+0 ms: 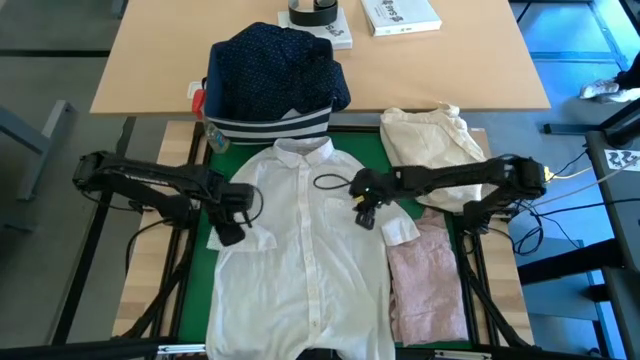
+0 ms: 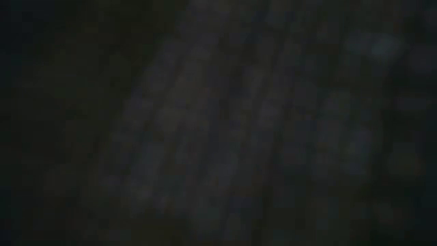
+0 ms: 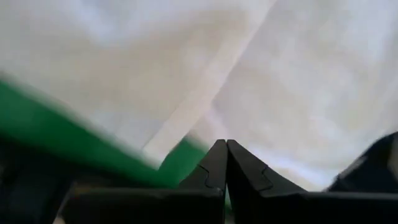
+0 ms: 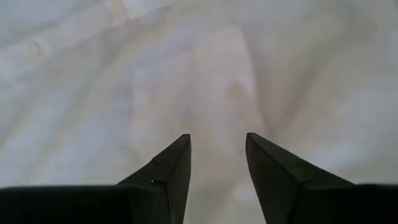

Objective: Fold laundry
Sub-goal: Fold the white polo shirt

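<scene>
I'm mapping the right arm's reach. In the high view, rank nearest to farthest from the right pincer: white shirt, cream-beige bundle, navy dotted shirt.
1. White button-up shirt, spread flat directly beneath the right pincer.
2. Cream-beige cloth bundle, behind, toward the right arm's outer side.
3. Navy white-dotted shirt, heaped at the far centre.

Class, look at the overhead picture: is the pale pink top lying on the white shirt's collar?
No. The pale pink top lies on the table beside the white shirt, by its lower half, well away from the collar.
</scene>
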